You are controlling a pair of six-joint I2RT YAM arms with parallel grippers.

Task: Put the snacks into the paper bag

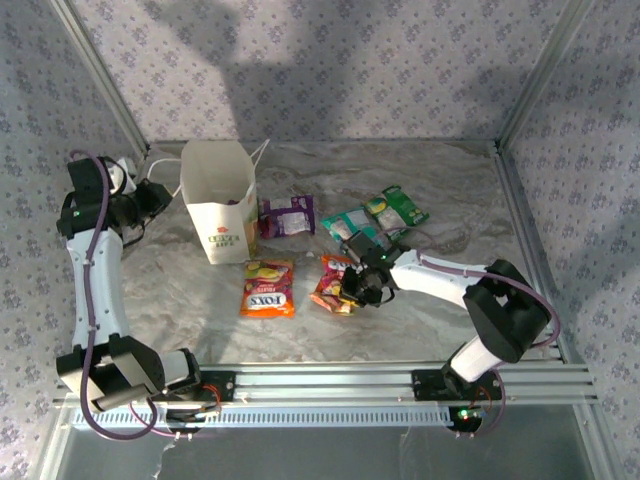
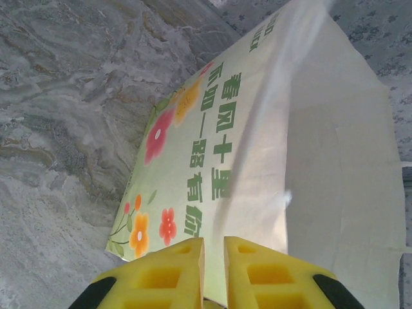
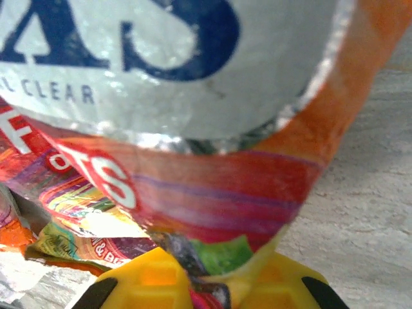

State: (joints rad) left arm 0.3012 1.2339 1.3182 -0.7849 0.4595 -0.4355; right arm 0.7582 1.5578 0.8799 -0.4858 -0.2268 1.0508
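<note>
- Top external: bag [image 1: 218,205] upright, mouth open, toward the table's [image 1: 450,180] far-left corner.
- Left gripper [image 1: 163,196] at the bag's left rim.
- Purple packet [image 1: 288,214] flat, just right of the bag.
- Teal packet [image 1: 349,220] and green packet [image 1: 397,206] side by side, near the far edge, right of centre.
- Orange packet [image 1: 268,290] flat, on the near side of the bag.
- Second orange packet [image 1: 333,284] mid-table, at the right gripper [image 1: 358,285].
- Left wrist: left gripper [image 2: 214,248] with a narrow gap between its yellow fingers [image 2: 161,273], not yet gripping the bag's [image 2: 193,148] edge; flower print faces the camera.
- Right wrist: right gripper [image 3: 212,264] pinched tight on the second orange packet's [image 3: 212,187] crumpled edge, over the table [image 3: 373,193].
</note>
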